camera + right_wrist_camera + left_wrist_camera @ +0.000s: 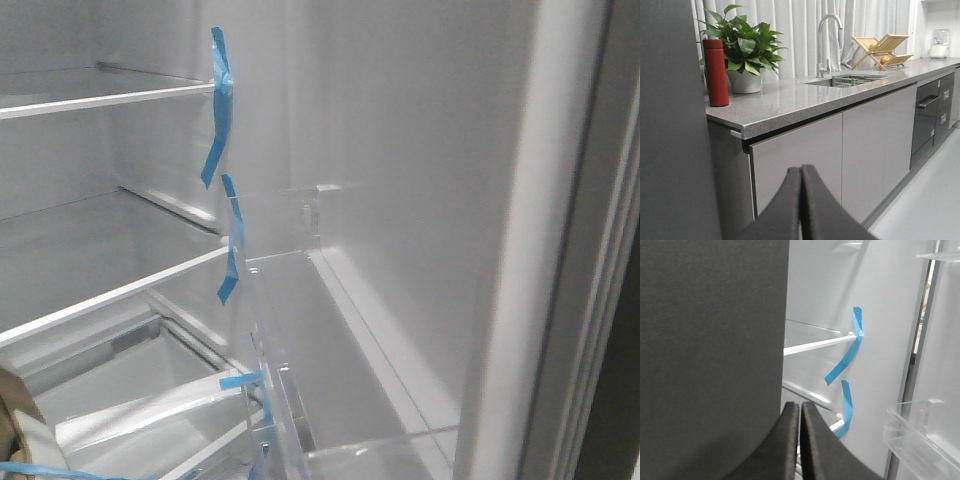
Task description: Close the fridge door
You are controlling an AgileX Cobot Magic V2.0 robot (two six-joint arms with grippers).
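The fridge door stands open. Its white inner lining (pixel 420 150) fills the right of the front view, with a clear shelf bin (pixel 300 330) and the white edge seal (pixel 530 250). The bin also shows in the left wrist view (pixel 920 435). A matt dark grey face (pixel 670 125) stands close beside my right gripper (pixel 801 170), which is shut and empty. My left gripper (pixel 800 407) is shut and empty, next to another matt dark grey panel (pixel 710 340). I cannot tell whether that panel is the same door. Neither gripper shows in the front view.
The fridge's white shelves (pixel 100 100) carry strips of blue tape (pixel 218 100). The right wrist view shows a grey counter (pixel 805 100) with a red bottle (pixel 716 72), a potted plant (pixel 745 50), a tap (pixel 825 40) and a wooden dish rack (pixel 882 50), over glossy cabinet fronts (pixel 800 160).
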